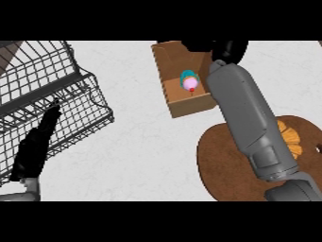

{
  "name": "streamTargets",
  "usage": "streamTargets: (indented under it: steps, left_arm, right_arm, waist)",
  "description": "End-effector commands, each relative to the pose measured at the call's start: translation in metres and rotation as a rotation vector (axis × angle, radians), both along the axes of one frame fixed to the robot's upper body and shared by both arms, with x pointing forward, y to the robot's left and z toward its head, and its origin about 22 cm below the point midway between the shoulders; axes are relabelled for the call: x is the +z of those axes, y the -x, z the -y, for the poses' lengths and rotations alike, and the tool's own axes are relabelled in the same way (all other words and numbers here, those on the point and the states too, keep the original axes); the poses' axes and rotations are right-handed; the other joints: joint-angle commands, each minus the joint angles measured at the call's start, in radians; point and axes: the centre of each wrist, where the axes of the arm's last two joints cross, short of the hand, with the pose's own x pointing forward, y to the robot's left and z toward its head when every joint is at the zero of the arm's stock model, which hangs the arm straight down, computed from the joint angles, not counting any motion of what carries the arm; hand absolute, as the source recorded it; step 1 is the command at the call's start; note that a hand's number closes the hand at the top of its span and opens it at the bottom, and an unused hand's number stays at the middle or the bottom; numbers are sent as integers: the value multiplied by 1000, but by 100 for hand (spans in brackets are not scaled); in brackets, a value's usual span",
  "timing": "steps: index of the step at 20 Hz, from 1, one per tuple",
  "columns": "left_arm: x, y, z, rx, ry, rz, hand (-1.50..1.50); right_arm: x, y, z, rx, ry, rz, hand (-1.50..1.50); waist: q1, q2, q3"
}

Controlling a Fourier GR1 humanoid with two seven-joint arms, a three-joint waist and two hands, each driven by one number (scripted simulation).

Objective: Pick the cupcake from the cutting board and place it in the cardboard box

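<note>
The cupcake [190, 82] lies inside the cardboard box [181, 106]; right hand [227, 48] above, grip unclear.

My right arm [250, 127] covers part of the orange thing [289, 137] and the box's [184, 106] right side. I can't see my right hand's [229, 49] fingers well.

We are seeing the cupcake [190, 82], pink-topped in a teal wrapper, lying inside the open cardboard box [179, 90], beyond the round cutting board [226, 163].
</note>
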Motion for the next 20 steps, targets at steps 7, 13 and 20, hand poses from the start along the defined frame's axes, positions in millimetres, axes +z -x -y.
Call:
streamTargets:
  steps: [7, 13, 20]
  left_arm:
    - [-8, 18, -2, 41, 11, -24, 0]
    - [-2, 11, -20, 69, 9, -26, 0]
    - [-7, 3, -12, 42, 10, -35, 0]
  right_arm:
    - [-9, 29, 75, -204, -185, 226, -150]
    - [-13, 86, 148, -255, -211, 287, -150]
    - [-7, 181, 202, -165, -153, 267, -150]
  waist:
    - [-43, -16, -1]
    - [-61, -18, -1]
    - [-56, -12, -2]
